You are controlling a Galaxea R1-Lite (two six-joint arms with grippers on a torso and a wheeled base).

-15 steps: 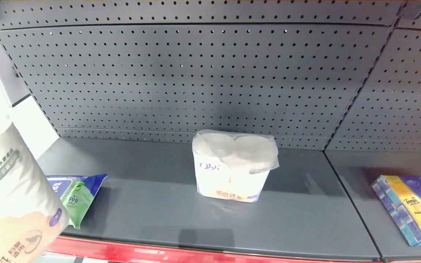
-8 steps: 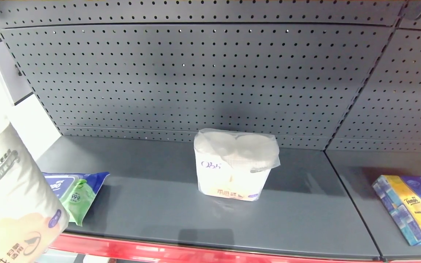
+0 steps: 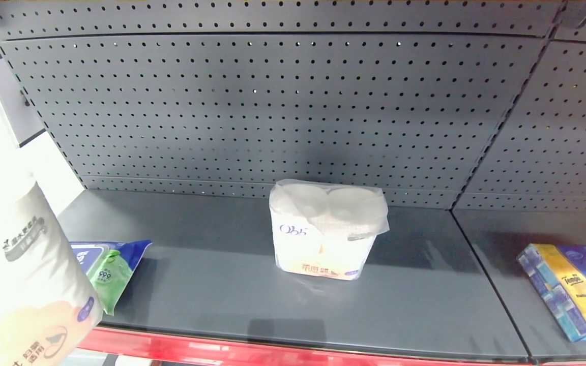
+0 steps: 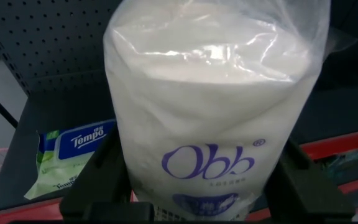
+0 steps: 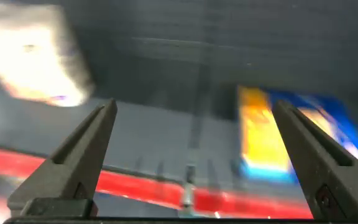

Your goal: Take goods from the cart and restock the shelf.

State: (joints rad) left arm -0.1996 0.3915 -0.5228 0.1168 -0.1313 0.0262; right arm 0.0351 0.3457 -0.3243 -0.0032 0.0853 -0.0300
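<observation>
My left gripper (image 4: 210, 196) is shut on a plastic-wrapped pack of white toilet rolls (image 4: 213, 106), its dark fingers (image 4: 101, 180) pressing both sides. In the head view this held pack (image 3: 23, 284) hangs at the far left, in front of the grey shelf (image 3: 222, 295) and partly covering its front edge. A matching toilet roll pack (image 3: 326, 231) stands upright mid-shelf. My right gripper (image 5: 194, 155) is open with nothing between its fingers. It hovers before the shelf's red front edge (image 5: 166, 186), between the standing pack (image 5: 33, 56) and a tissue box (image 5: 291, 134).
A blue-green wet wipes packet (image 3: 107, 269) lies at the shelf's left, just behind the held pack. A blue and yellow tissue box (image 3: 575, 290) lies on the neighbouring shelf section at right. A perforated back panel (image 3: 272, 112) closes the rear. Bare shelf lies either side of the standing pack.
The held pack has shifted a little to the right, towards the wet wipes. The head camera also shifted slightly at first. Goods on the shelf have not moved.
</observation>
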